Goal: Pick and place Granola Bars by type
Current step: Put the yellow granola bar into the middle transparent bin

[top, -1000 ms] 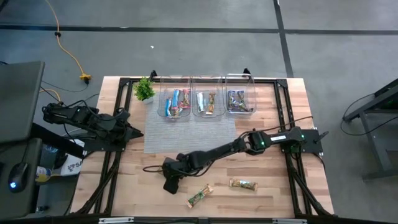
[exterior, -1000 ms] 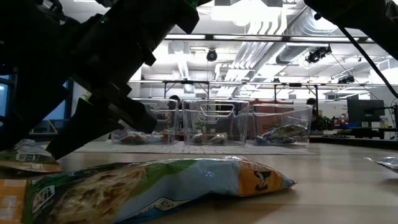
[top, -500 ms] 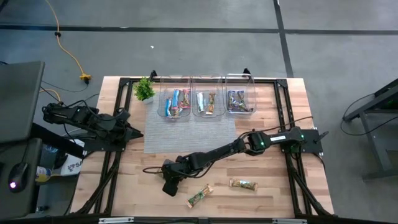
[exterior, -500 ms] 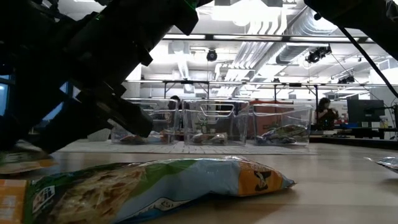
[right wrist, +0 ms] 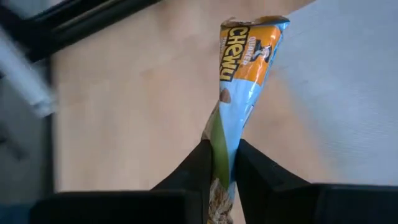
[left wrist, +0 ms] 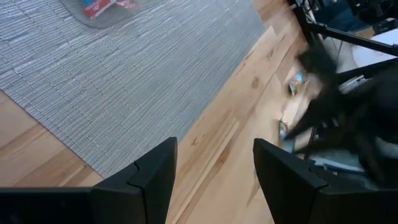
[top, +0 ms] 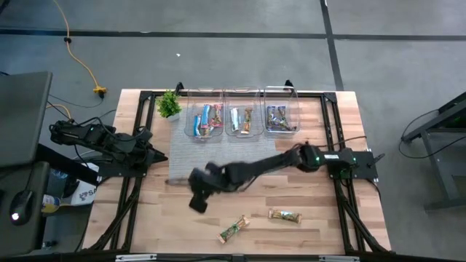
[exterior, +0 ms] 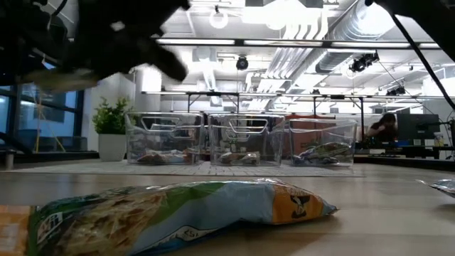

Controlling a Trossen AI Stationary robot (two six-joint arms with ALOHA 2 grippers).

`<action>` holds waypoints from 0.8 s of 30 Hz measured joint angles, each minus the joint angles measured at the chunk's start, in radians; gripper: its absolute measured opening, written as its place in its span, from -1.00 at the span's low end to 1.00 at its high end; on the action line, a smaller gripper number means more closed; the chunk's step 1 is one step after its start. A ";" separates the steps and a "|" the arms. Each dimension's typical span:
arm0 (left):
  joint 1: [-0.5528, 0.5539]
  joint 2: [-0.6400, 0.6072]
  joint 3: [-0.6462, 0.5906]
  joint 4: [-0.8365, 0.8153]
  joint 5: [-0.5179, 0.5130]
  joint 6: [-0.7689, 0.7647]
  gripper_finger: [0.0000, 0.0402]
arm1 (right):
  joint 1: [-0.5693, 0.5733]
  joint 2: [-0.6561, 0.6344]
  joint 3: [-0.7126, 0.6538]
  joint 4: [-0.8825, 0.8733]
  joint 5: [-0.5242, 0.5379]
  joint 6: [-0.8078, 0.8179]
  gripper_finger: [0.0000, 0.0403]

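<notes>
right gripper point(right wrist: 221, 163) is clamped on a granola bar point(right wrist: 241, 81), lifted off the table point(top: 313, 229) near the grey mat point(top: 218, 156); two more bars point(top: 284, 215) lie on the wood in front; left gripper point(left wrist: 214, 168) sits spread apart, nothing in it, parked at the left edge

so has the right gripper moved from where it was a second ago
Yes. In the high view the right gripper, shut on a granola bar, has shifted up toward the grey mat, away from the two bars on the wood.
</notes>
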 joint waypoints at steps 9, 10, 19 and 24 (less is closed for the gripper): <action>0.000 0.000 0.000 0.000 0.005 0.005 0.02 | -0.165 -0.210 0.001 -0.419 0.268 0.022 -0.77; 0.000 0.000 0.000 0.001 0.005 0.006 0.02 | -0.191 -0.231 0.002 -0.467 0.293 0.041 -0.77; 0.000 0.000 0.000 -0.001 0.006 0.008 0.02 | -0.426 -0.298 -0.001 -0.691 0.290 0.066 -0.77; 0.000 0.000 0.000 -0.001 0.006 0.010 0.02 | -0.524 -0.298 -0.088 -0.690 0.199 0.080 -0.77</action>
